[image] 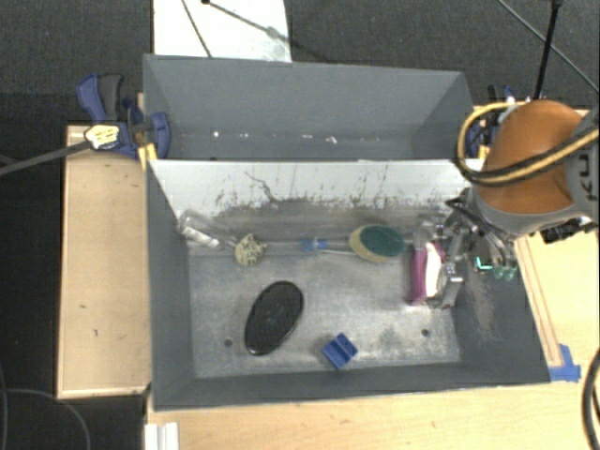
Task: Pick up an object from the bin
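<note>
Tool (444, 272) at purple block (416, 272) near bin (309, 111) right wall; grip state can't tell. Risk: edge pinch, block slips.

Orange cover (532, 143), metal gripper (441, 281) (yellow cables (463, 139))

Arm (539, 157): cut off by the right edge.
Pink object (418, 272): right side hidden behind the gripper (442, 284); its kind cannot be told.
Pale lump (247, 249) at left: too small to identify.
</note>
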Controlling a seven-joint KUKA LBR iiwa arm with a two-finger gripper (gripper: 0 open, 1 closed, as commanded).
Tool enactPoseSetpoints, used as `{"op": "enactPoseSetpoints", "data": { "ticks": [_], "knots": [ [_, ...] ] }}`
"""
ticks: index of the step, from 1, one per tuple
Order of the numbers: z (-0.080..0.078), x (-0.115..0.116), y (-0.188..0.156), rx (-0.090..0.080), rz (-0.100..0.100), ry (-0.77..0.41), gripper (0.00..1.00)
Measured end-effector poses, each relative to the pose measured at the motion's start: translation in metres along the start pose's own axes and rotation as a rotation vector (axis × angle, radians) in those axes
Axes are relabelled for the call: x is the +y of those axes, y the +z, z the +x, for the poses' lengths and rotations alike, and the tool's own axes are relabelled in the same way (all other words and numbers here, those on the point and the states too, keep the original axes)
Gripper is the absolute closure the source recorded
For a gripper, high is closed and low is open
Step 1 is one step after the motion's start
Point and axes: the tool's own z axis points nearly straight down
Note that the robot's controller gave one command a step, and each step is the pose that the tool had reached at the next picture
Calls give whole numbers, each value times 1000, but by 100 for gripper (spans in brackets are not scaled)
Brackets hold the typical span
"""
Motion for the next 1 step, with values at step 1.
{"op": "enactPoseSetpoints", "data": {
  "ticks": [1],
  "knots": [
    [8, -29, 74, -4, 1, -552, 0]
  ]
}}
